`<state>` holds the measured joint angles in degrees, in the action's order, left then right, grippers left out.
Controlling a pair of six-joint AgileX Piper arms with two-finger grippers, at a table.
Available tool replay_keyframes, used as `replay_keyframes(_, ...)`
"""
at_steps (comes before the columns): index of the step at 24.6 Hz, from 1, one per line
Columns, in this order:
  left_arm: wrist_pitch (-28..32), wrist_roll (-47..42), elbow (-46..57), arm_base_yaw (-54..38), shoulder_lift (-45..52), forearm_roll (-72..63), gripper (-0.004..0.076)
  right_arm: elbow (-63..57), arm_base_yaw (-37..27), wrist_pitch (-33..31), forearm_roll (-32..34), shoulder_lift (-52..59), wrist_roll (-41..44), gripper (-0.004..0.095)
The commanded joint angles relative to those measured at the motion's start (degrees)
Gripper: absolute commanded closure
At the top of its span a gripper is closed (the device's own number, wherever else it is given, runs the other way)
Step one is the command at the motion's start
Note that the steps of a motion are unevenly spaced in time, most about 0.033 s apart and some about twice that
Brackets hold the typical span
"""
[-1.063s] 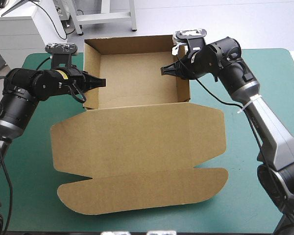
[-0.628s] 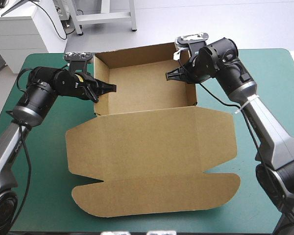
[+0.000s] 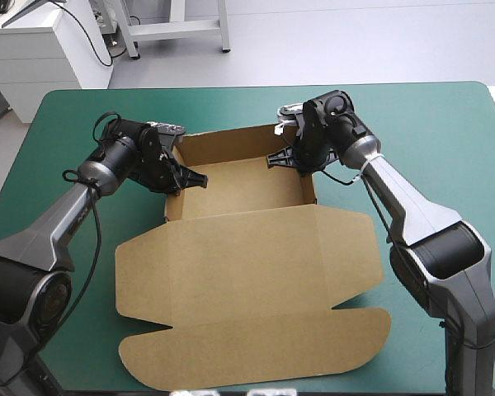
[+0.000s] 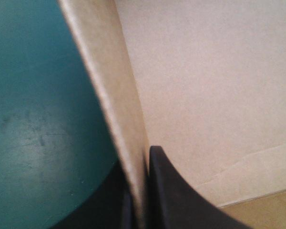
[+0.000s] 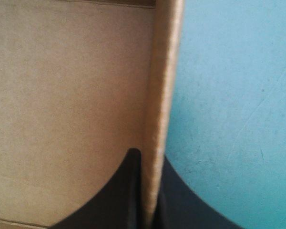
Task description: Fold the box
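Dead centre on the teal-green cover [image 3: 445, 140] sits the box [image 3: 243, 239], and I'm looking at plain brown board, matte and unprinted on the faces turned to me. The tray [image 3: 239, 186] lies toward 12 o'clock with its walls up. The lid [image 3: 231, 272] lies flat toward 6 o'clock, a broad panel with clipped corners. Past it, at the 6 o'clock edge, comes a long flap [image 3: 256, 342] with rounded ends, set off from the panel by a notch at each side.

Left gripper [image 3: 194, 177] is on the tray's 9 o'clock side, and it's clamped on the left wall [image 4: 114, 95]. From the wrist I see the wall's top edge running straight out between the two black fingers. One finger presses the inside face, the other sits outside over the cover. That edge looks pale and slightly fuzzy, and a scored crease runs where the wall meets the tray floor.

Right gripper [image 3: 274, 159] is at the tray's 3 o'clock side, pinched the same way on the right wall [image 5: 164, 86]. One finger is inside the tray, one outside, with the board's edge standing upright between them. The inner face there is smooth and even in tone. The cover beside it carries a few fine scratches.

Both arms reach in low from 9 and 3 o'clock, wrists turned toward the tray's middle.
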<state>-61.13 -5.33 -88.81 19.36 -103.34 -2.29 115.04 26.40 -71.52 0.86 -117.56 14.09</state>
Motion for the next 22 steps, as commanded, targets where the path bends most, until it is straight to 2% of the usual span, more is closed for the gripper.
replay_keyframes(1,1.0,2.8,-1.7,1.8,1.0,-5.8,0.0731,-1.4,-0.1,0.1,-5.9,3.8,-0.7,0.0924)
replay_keyframes(6,1.3,6.1,-1.7,1.8,0.1,-5.2,0.0731,-3.9,-0.5,0.1,-5.5,3.8,-3.1,0.0923)
replay_keyframes(8,0.1,6.1,-1.7,1.8,0.1,-2.8,0.0703,-3.8,-0.5,0.1,-5.3,3.8,-2.5,0.0918)
replay_keyframes(10,-1.1,6.1,-1.7,1.8,0.1,-3.0,0.0619,-3.8,-0.5,0.1,-5.2,3.8,-2.5,0.0859)
replay_keyframes(15,-2.6,6.1,-1.7,1.8,0.1,-3.7,0.0352,-3.7,-0.5,0.3,-2.7,3.8,-2.4,0.0566)
replay_keyframes(17,-2.6,6.1,-1.8,1.8,0.1,-3.9,0.0261,-3.7,-0.5,0.3,-1.4,3.9,-2.4,0.0480)
replay_keyframes(19,-2.6,6.1,-1.8,1.8,0.1,-3.9,0.0220,-3.5,-0.5,0.3,-0.9,3.9,-2.4,0.0459)
replay_keyframes(22,-2.7,6.1,-2.2,1.8,0.2,-3.9,0.0211,-2.5,-0.5,0.3,0.9,3.9,-2.8,0.0460)
